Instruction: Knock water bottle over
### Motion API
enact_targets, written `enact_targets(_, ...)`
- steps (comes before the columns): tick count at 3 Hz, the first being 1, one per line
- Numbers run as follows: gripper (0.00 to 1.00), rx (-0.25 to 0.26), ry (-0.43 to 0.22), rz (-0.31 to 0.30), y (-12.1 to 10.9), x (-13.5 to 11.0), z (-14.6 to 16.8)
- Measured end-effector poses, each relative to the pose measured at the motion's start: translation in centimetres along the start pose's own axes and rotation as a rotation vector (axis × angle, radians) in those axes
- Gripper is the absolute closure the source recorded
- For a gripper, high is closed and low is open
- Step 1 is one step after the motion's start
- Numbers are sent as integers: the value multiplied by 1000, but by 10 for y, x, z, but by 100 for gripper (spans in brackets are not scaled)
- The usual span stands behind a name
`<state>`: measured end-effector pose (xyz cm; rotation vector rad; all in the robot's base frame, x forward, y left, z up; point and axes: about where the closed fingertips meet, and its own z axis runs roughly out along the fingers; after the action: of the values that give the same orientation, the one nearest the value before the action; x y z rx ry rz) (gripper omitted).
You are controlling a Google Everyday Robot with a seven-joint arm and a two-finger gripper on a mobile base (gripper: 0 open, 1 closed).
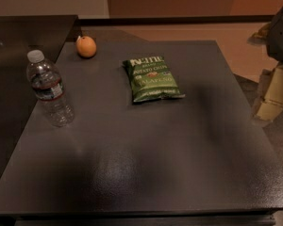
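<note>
The water bottle [49,89] is a small clear ribbed bottle with a white cap and a dark label band. It stands upright near the left edge of the dark table [146,159]. My gripper [270,98] shows as pale parts at the far right edge of the view, beyond the table's right side and below a dark arm segment [280,32]. It is far from the bottle, with the whole table width between them, and it holds nothing that I can see.
A green chip bag [152,79] lies flat at the table's middle back. An orange [86,46] sits at the back left corner. A second dark surface [19,55] adjoins the table on the left.
</note>
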<state>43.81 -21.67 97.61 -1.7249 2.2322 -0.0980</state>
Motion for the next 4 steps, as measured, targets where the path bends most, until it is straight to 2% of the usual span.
enact_targets(1, 0, 0, 0, 0, 0, 0, 0)
enact_targets(2, 0, -5, -65, -15, -4, -18, 8)
enact_targets(3, 0, -30, -158, -58, -8, -50, 28)
enact_targets(4, 0, -78, -245, -110, -8, -89, 51)
